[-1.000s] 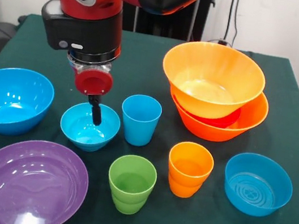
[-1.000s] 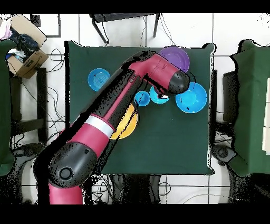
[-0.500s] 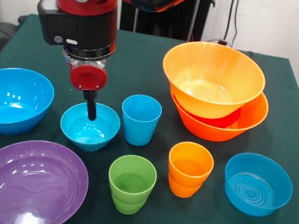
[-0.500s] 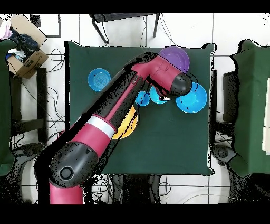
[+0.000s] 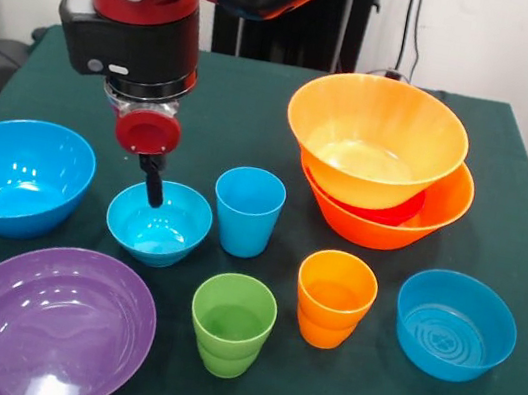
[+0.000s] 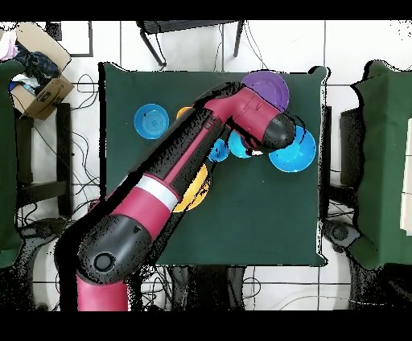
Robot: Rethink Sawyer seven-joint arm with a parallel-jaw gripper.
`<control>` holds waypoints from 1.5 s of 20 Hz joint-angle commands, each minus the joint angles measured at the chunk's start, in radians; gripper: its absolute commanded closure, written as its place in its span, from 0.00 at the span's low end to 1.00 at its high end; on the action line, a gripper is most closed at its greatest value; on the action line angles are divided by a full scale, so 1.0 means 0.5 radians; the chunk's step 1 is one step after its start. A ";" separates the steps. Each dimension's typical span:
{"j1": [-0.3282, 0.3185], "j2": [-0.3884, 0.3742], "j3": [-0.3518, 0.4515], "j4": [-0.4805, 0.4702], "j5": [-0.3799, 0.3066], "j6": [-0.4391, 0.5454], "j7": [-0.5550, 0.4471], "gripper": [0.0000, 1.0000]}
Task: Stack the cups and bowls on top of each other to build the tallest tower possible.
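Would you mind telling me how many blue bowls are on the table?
3: a large blue bowl at the front view's left edge, a small blue bowl below the gripper, and another blue bowl at right. None seems hidden.

You've got bright, even light from above here. Glare spots sit on the purple bowl [image 5: 48,322] and the top orange bowl [image 5: 375,140], shadows stay soft, and everything's pretty sharp.
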 commanded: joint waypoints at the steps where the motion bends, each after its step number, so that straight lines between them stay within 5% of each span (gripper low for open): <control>1: -0.037 0.137 0.266 0.074 0.007 0.235 -0.390 0.00; 30: -0.064 0.235 0.341 0.103 0.080 0.281 -0.481 0.00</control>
